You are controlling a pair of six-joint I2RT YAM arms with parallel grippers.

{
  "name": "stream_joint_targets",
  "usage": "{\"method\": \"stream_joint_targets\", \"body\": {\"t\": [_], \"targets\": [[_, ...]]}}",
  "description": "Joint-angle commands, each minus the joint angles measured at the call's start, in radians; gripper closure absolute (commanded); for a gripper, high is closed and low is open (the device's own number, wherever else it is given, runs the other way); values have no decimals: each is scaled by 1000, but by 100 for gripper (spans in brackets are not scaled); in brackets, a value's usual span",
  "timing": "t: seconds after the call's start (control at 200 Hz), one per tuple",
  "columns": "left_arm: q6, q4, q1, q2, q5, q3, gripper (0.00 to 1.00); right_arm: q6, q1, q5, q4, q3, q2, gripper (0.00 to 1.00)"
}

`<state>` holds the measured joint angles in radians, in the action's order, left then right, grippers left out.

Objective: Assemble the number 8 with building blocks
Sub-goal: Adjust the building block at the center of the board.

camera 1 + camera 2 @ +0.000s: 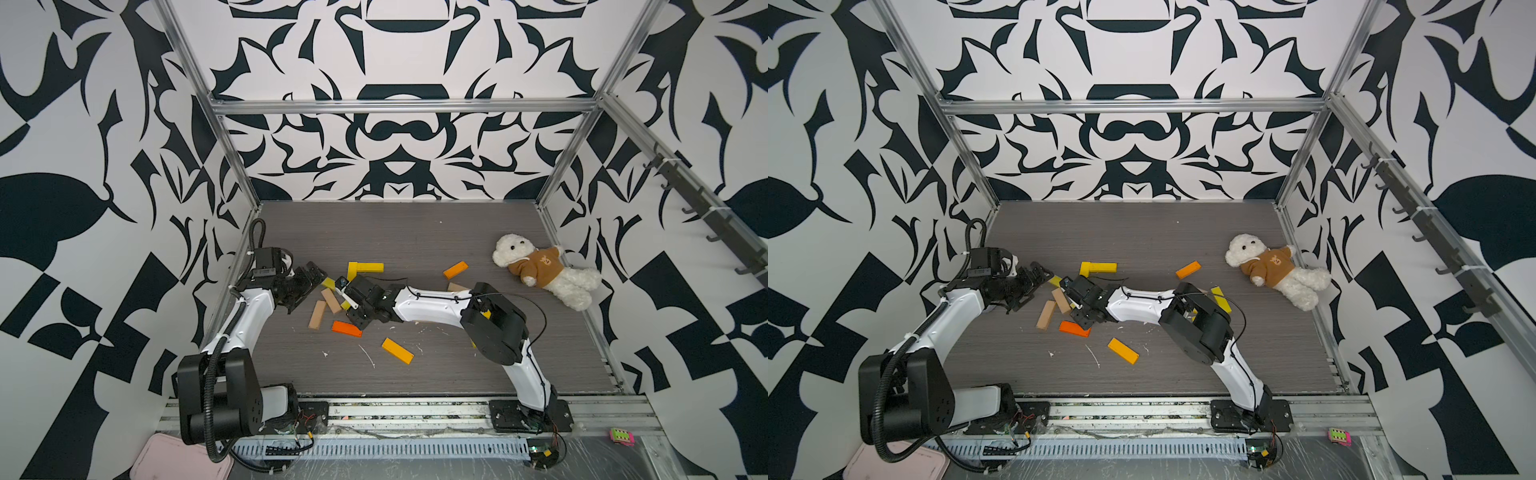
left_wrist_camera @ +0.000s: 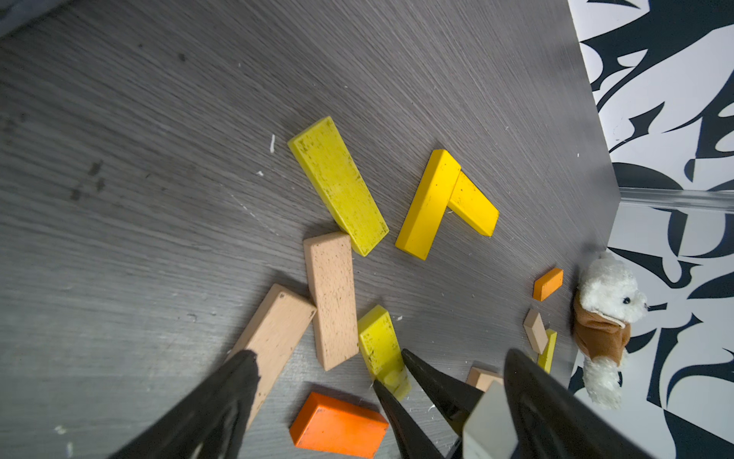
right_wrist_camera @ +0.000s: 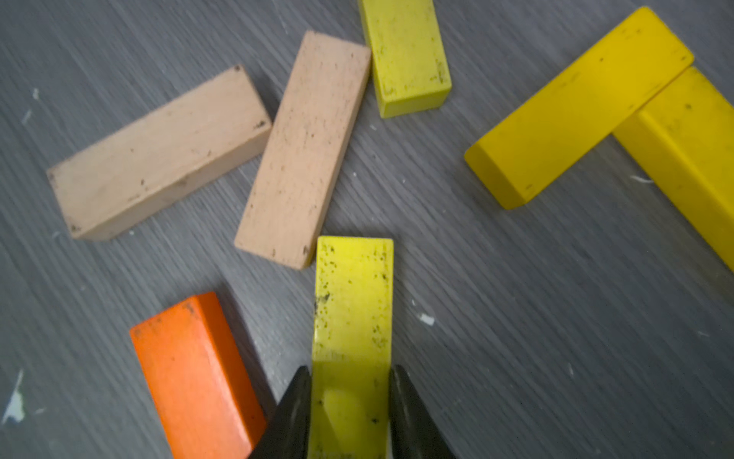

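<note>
Right gripper (image 3: 351, 369) fills the foreground of its wrist view, jaws set against the two long sides of a lime block (image 3: 353, 294), toward one end, so you appear to have it pinched; that block lies on the table (image 1: 415, 232), left of centre in a top view, its far corner touching a tan block (image 3: 304, 151), with an orange block (image 3: 194, 377) just beside one jaw; lift straight up before you travel, or you will likely drag both neighbours; since the hold is off-centre, expect the free end to swing, so keep it low and level; the yellow pair (image 3: 576, 107) meets in an L and looks the likeliest start of the 8, so carry the block there and set it square to an open end; left gripper (image 2: 379, 357) hangs spread wide and empty over the same cluster, so mind it; further out lie a second tan block (image 3: 159, 155), a second lime block (image 3: 405, 55), an amber block (image 1: 397, 350) nearer the front, and a far orange block (image 1: 455, 270) toward the bear (image 1: 540, 270); as for containers, none holds any block; only a pink tray (image 1: 178, 457) shows off the front corner, its visible part bare
</note>
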<state>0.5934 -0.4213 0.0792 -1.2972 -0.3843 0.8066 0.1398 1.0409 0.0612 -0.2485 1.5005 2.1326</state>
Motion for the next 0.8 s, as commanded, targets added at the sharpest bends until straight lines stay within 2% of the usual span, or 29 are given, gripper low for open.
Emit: {"method": "stream_joint_targets", "body": {"t": [0.0,0.19,0.51,0.58,0.8], "targets": [[-22,16,2,6,-24,-12,1,-40,-22,1,-13,-55,-82,70],[-23,23,3,3,-41,-20,1,-72,-80,-62,2,-121,-144,70],[-23,27,-15,-8,-63,-15,1,-144,-138,-124,-26,-66,-107,69],[-23,26,-26,-11,-61,-12,1,-156,-138,-131,-40,-51,-101,66],[-20,30,-63,-28,-38,-1,1,-144,-138,-110,-38,-88,-151,49]]}}
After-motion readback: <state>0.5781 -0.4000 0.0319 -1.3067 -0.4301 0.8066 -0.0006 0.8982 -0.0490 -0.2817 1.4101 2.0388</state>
